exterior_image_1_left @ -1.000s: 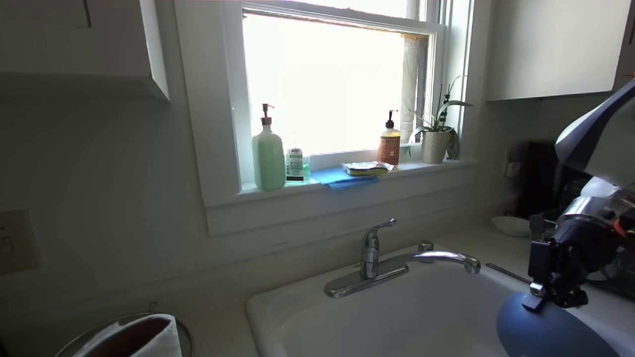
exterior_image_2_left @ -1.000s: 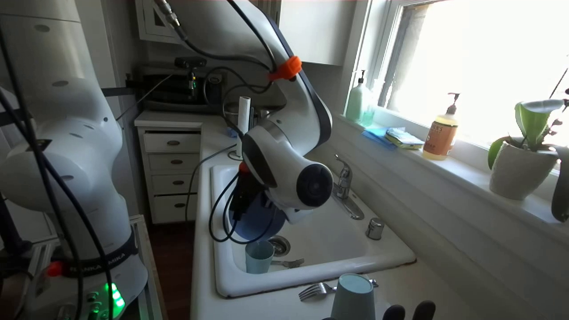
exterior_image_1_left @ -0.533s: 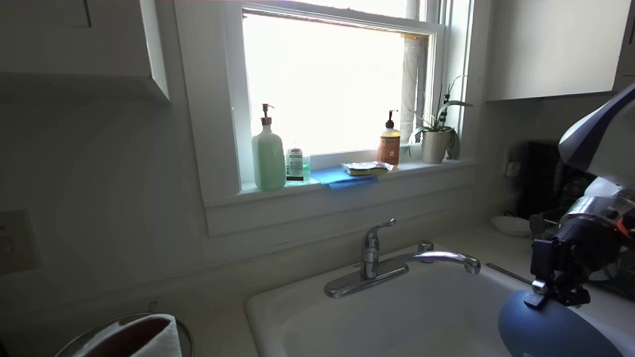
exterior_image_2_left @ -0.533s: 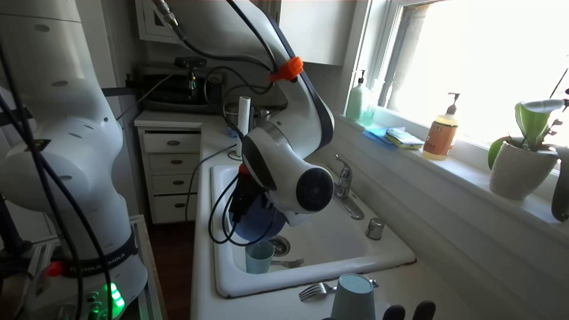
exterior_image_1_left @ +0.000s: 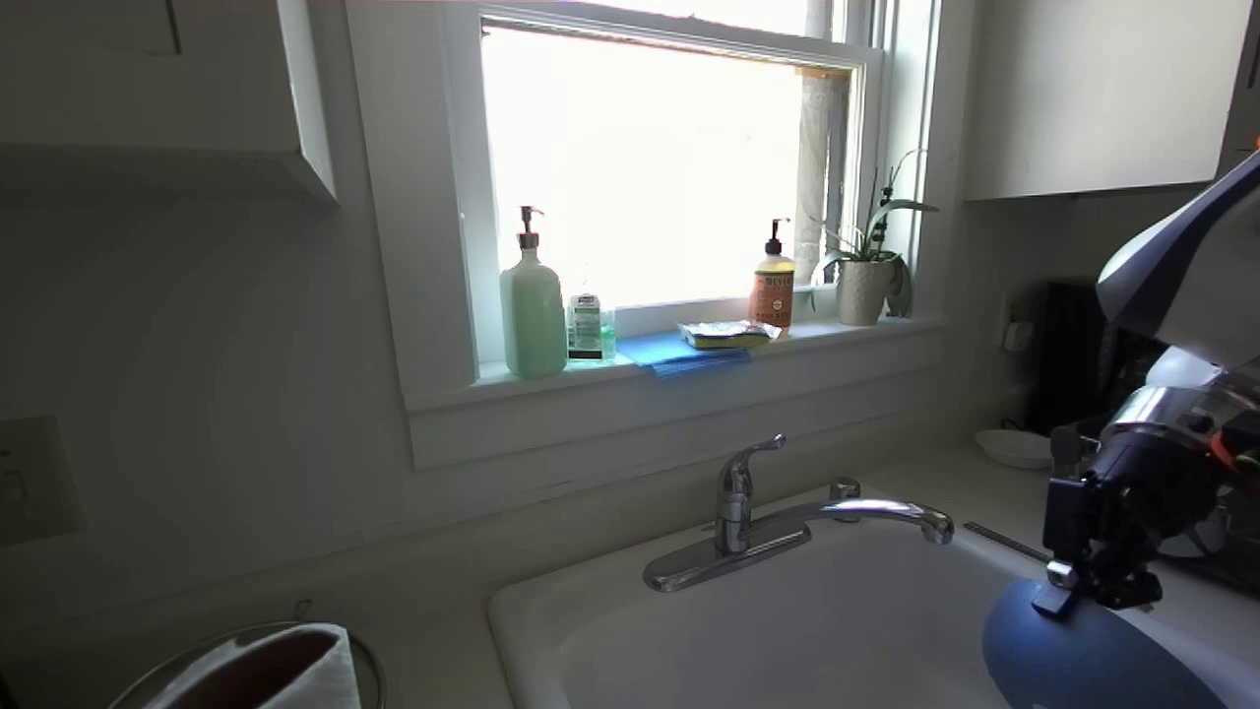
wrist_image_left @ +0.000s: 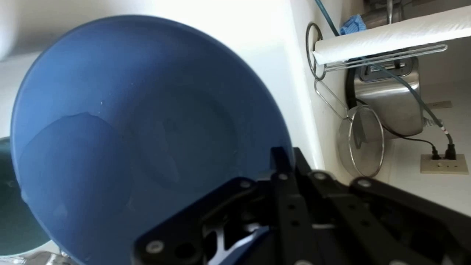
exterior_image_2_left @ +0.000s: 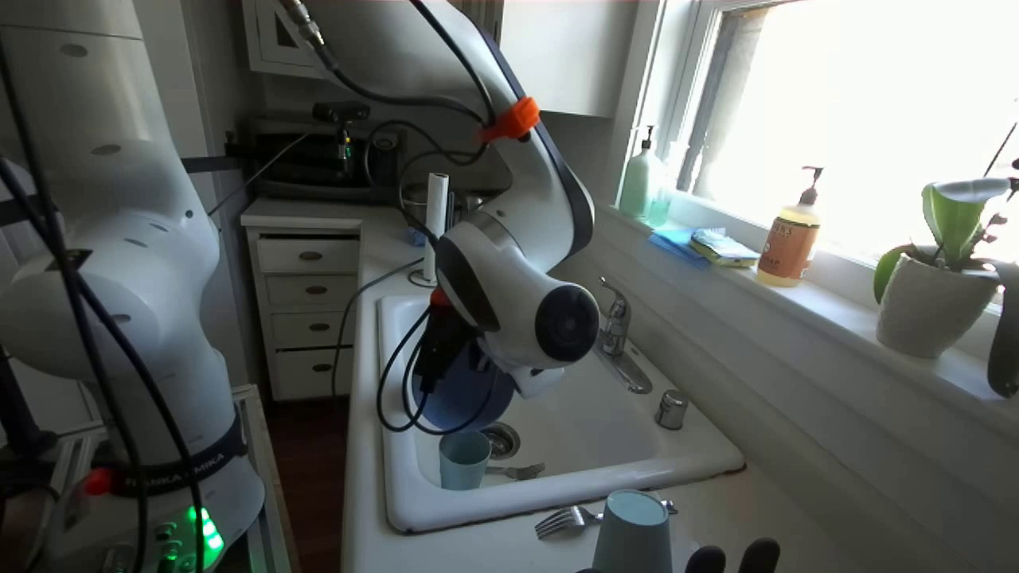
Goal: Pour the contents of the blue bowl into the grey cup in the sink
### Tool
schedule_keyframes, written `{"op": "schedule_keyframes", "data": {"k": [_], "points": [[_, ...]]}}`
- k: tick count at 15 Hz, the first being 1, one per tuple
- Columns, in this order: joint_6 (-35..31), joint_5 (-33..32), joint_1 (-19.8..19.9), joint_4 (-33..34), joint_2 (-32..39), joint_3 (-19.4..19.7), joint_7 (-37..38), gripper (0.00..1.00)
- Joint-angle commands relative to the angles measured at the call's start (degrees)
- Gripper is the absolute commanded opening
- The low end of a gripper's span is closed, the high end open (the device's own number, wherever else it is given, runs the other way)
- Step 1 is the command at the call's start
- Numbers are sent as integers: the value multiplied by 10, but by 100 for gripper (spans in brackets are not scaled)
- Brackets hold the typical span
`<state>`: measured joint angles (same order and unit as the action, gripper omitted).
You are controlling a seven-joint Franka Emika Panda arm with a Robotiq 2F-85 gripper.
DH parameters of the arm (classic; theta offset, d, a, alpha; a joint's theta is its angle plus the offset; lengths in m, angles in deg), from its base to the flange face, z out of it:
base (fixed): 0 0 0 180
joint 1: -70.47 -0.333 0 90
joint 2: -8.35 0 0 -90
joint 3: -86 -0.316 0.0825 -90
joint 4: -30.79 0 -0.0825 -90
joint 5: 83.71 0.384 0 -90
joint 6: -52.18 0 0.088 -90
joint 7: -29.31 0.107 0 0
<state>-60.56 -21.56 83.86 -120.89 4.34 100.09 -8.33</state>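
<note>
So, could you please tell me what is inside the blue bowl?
In the wrist view, the blue bowl holds what looks like clear liquid, pooled at the side nearest the cup. The claw hides part of the interior at lower right.

Gleaming white, this Panda arm (exterior_image_2_left: 529, 207), with dark navy trim (exterior_image_2_left: 583, 211) curving along its edge! Black cables (exterior_image_2_left: 64, 259) loop over it, an orange strap (exterior_image_2_left: 513, 118) pops, then a round black cap (exterior_image_2_left: 567, 323). On the base (exterior_image_2_left: 163, 489), EMIKA on a dark band (exterior_image_2_left: 229, 450), green lights (exterior_image_2_left: 208, 528), red button (exterior_image_2_left: 99, 481). Black Robotiq gripper (wrist_image_left: 291, 156), pale round screw heads (wrist_image_left: 155, 247)!
</note>
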Motion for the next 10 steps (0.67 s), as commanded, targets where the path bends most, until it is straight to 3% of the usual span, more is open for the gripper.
{"op": "schedule_keyframes", "data": {"k": [1,5,10], "points": [[-40,-24,-13,3,-21,-22,53,1],[-91,-57,-32,5,-30,-48,111,1],[-178,-181,-53,2,-48,-83,259,1]]}}
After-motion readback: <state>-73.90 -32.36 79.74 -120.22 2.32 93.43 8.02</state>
